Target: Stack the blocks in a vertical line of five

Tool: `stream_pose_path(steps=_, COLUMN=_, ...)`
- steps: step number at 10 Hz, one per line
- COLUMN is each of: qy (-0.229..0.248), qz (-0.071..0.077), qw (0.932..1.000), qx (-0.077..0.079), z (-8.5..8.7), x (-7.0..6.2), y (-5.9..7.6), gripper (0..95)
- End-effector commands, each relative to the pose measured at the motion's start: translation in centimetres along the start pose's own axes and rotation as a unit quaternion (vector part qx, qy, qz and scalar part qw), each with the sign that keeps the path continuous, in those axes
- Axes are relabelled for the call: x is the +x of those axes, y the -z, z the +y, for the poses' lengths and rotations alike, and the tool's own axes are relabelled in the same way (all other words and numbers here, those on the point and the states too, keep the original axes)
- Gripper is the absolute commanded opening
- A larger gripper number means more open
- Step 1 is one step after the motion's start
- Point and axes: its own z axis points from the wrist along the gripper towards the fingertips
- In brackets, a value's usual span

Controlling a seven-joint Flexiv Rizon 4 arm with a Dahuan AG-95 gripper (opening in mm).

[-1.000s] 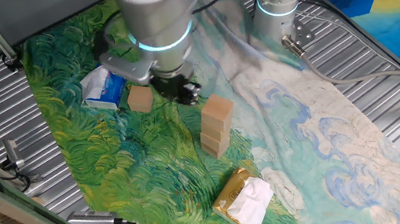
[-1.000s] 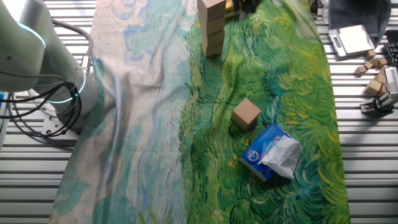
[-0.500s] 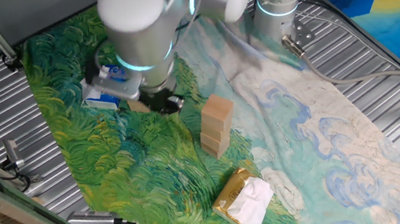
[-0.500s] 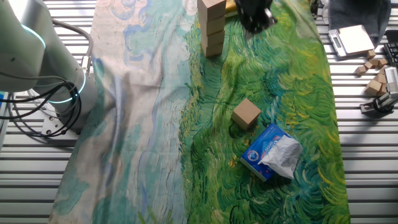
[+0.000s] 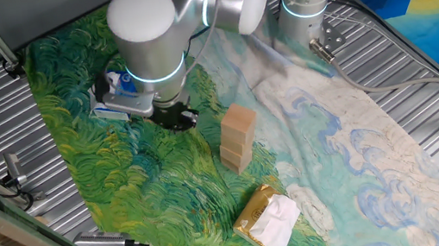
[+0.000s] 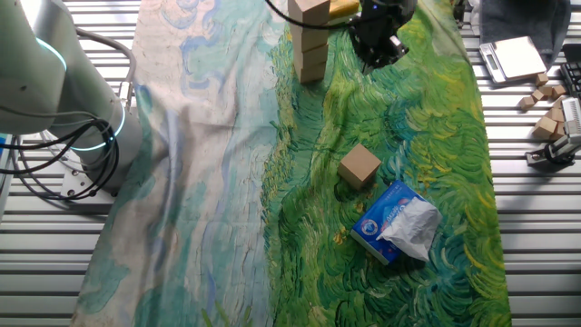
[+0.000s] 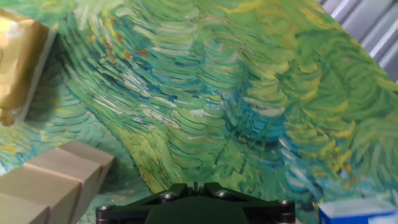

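Robot lab, ribbed metal table [image 5: 417, 41], robot arm [image 5: 185, 6], loose cables [image 6: 54, 173]

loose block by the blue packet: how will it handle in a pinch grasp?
The loose block looks like a rigid plain wooden cube, so it probably won't deform. Its flat faces should suit parallel fingers and make rolling unlikely. It rests on the painted cloth, which may bunch if the block is pushed, and the blue-and-white packet lies close beside it.

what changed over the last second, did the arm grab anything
Nothing was grabbed. The arm swung away from the stack toward the loose block, and in one fixed view its body now hides that block. In the other fixed view the claw has come further into the picture, hanging above the cloth with nothing seen in it. The stack, loose block, blue packet and yellow packet stayed put.
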Motion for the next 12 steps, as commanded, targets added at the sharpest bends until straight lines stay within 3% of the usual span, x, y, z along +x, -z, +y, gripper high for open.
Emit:
stream_pose_path(steps=1, qy=0.032, qz=0.009, qw=0.9994, qx=-0.004, z=0.17, x=-0.46, y=-0.01, gripper=0.0)
stream_pose_path(steps=2, qy=0.052, qz=0.014, qw=0.9985, qx=-0.007, z=0.17, x=-0.46, y=-0.01, gripper=0.0)
stream_pose_path(steps=4, qy=0.076, qz=0.004, qw=0.9970, qx=-0.008, z=0.17, x=-0.46, y=-0.01, gripper=0.0)
stream_pose_path(steps=9, qy=0.049, qz=-0.005, qw=0.9987, qx=0.014, z=0.17, x=-0.46, y=-0.01, gripper=0.0)
stream_pose_path(steps=12, qy=0.034, qz=-0.023, qw=0.9989, qx=0.025, z=0.17, x=-0.46, y=-0.01, gripper=0.0)
